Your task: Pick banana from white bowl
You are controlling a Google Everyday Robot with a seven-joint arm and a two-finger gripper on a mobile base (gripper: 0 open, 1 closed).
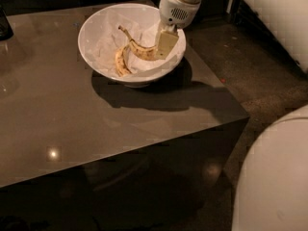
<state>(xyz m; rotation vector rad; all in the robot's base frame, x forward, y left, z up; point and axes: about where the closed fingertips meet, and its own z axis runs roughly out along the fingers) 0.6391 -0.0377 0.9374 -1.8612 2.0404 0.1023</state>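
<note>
The white bowl (pixel 92 23) stands at the back of the table, lined with crumpled white paper. My gripper (pixel 163 46) reaches down into the bowl's right side and is shut on the right end of the curved, speckled yellow banana (pixel 138 49). Its dark-tipped stem points up and to the left, and it looks raised a little off the paper. A shorter pale banana (pixel 120 62) lies on the paper below it, near the front of the bowl.
The bowl stands on a glossy brown table (pixel 72 124), whose right edge runs close by the bowl. A dark object (pixel 4 25) sits at the table's far left corner. My white body (pixel 274 177) fills the lower right, over the speckled floor (pixel 250 66).
</note>
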